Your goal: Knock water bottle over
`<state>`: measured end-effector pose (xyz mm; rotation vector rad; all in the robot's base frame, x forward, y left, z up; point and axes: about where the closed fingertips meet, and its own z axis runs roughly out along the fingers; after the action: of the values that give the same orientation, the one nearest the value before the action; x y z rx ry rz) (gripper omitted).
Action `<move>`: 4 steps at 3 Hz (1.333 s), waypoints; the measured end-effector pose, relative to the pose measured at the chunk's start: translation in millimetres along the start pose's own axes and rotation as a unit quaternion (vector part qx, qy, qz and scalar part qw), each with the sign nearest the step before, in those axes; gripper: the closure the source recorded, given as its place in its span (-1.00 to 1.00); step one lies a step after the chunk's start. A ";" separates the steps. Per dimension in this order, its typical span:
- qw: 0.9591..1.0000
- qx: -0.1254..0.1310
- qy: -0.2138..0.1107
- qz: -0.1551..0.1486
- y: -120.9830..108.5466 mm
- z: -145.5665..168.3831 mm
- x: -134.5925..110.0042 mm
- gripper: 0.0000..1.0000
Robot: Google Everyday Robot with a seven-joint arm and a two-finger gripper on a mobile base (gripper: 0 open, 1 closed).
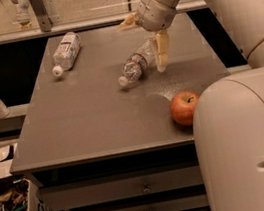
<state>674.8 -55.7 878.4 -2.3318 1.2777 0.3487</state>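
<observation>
In the camera view, the water bottle (136, 65) lies on its side mid-counter, cap pointing near-left, so the knock looks done. The gripper (141, 48) hangs just above the bottle's far-right end with its fingers (162, 51) spread wide, one hanging down right beside the bottle's base; I cannot tell whether it touches. The risk is in pulling away: a drag from that finger could roll the round bottle across the counter (89, 120), toward the apple (184, 108) or an edge.
</observation>
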 end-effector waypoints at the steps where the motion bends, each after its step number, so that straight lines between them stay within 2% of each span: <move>1: 0.995 0.045 -0.070 0.054 -1.9 -15.7 -2.0 -1.00; 2: 0.981 0.088 -0.130 0.112 2.2 -39.6 -4.7 -1.00; 3: 0.964 0.117 -0.179 0.160 12.7 -61.3 -5.4 -1.00; 4: 0.945 0.133 -0.224 0.200 27.4 -78.7 -7.2 -1.00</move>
<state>648.0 -102.8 942.1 -1.6352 1.4461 0.7386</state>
